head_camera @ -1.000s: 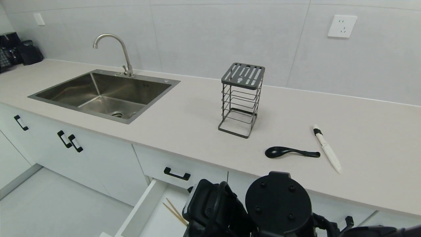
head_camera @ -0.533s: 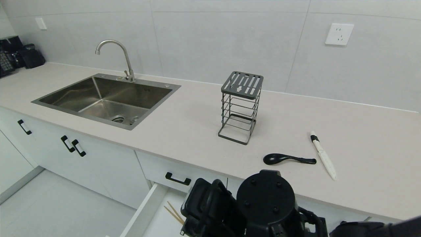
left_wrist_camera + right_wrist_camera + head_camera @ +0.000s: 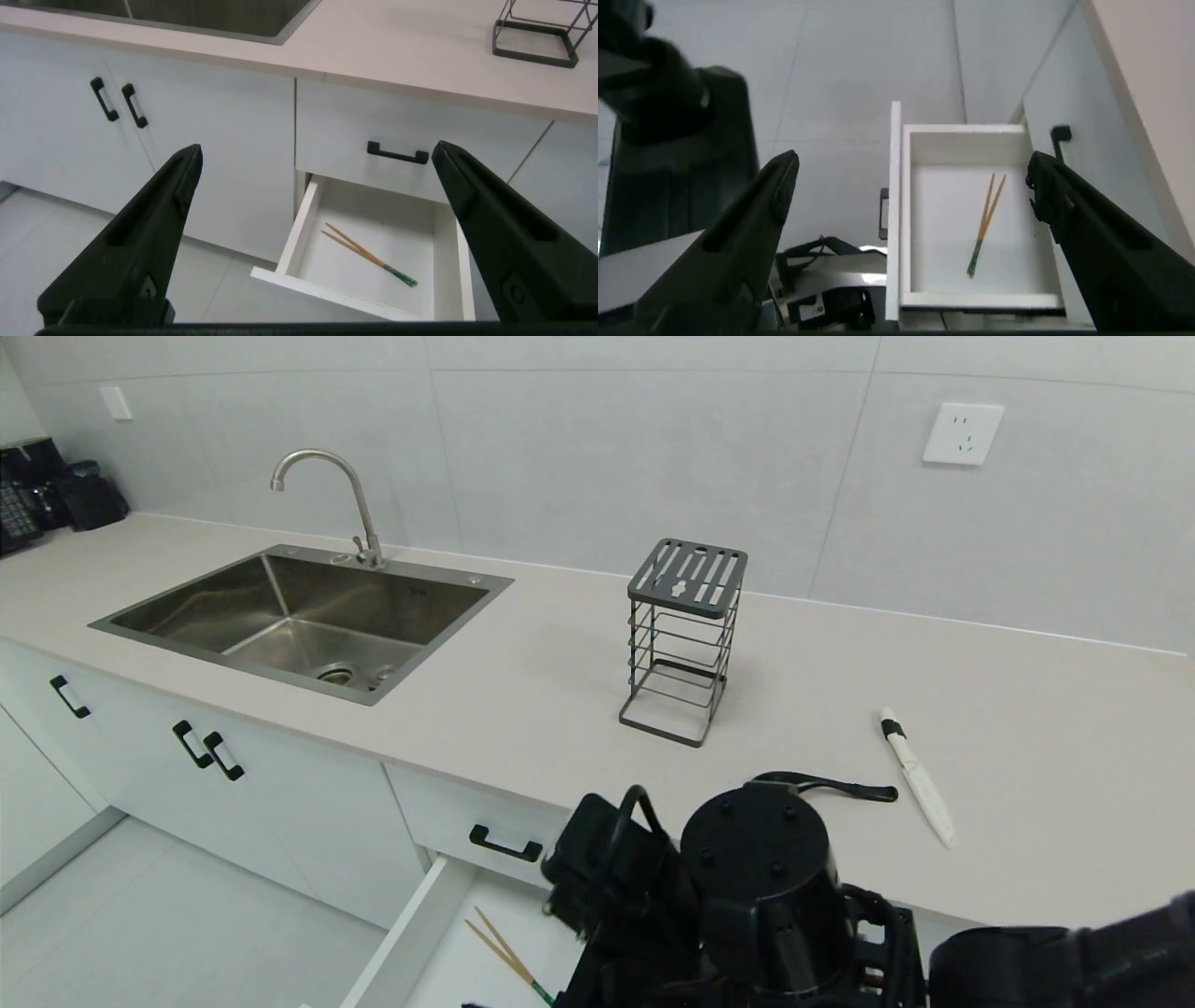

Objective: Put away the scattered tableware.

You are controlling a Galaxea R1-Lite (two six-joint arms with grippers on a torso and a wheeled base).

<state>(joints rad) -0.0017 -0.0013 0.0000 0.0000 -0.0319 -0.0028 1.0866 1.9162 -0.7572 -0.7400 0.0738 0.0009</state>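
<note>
White cabinet fronts run below a pale desk [image 3: 523, 700], with grey wall tiles behind. Both end effectors hang low in front of the cabinets, off the desk edge. The left end effector [image 3: 315, 159] has its fingers spread wide and holds nothing; the right end effector [image 3: 912, 163] is likewise wide open and empty. Directly beneath the right one, and below and ahead of the left one, a white drawer [image 3: 297, 233] stands pulled out, and a pair of chopsticks [image 3: 364, 254] with green tips lies side by side on its floor. Just above the drawer a closed drawer front carries a black handle [image 3: 403, 153]. Farther out and higher, on the desk, a black spoon [image 3: 840, 789] lies flat, its bowl hidden behind an arm. A white knife [image 3: 917, 777] lies near the spoon on the right, apart from it. Beyond them a dark wire rack [image 3: 683, 639] stands upright. Well off to the left are the steel sink [image 3: 299, 616] and its faucet [image 3: 350, 495].
</note>
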